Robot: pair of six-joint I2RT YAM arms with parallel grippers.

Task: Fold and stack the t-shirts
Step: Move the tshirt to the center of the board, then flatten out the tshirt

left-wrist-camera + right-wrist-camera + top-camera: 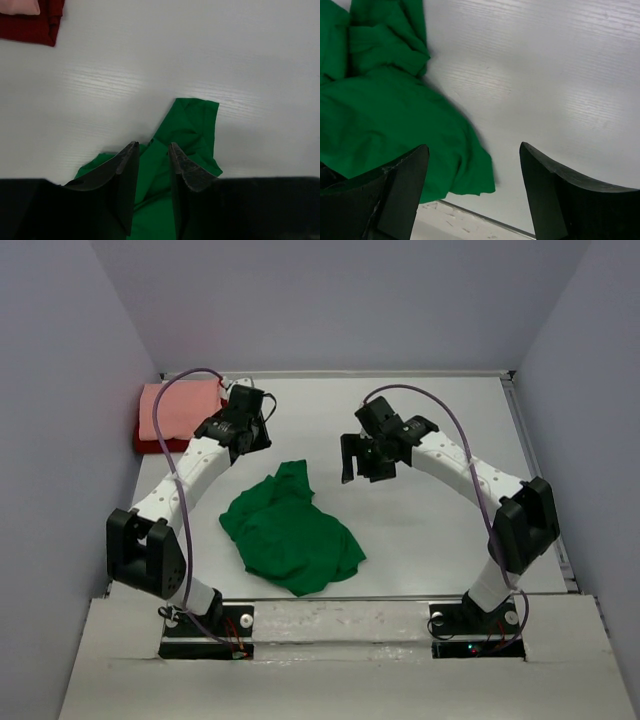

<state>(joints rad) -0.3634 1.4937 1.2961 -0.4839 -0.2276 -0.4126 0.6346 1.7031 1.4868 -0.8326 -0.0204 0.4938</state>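
A crumpled green t-shirt lies on the white table, left of centre and near the front. It also shows in the left wrist view and the right wrist view. A folded pink shirt lies on a folded red shirt at the far left. My left gripper hovers beyond the green shirt's far tip, with its jaws a little apart and empty. My right gripper hovers right of the shirt, wide open and empty.
The table is enclosed by lilac walls on the left, back and right. The folded red shirt with the pink one on it sits at the top left of the left wrist view. The table's front edge shows at the bottom of the right wrist view.
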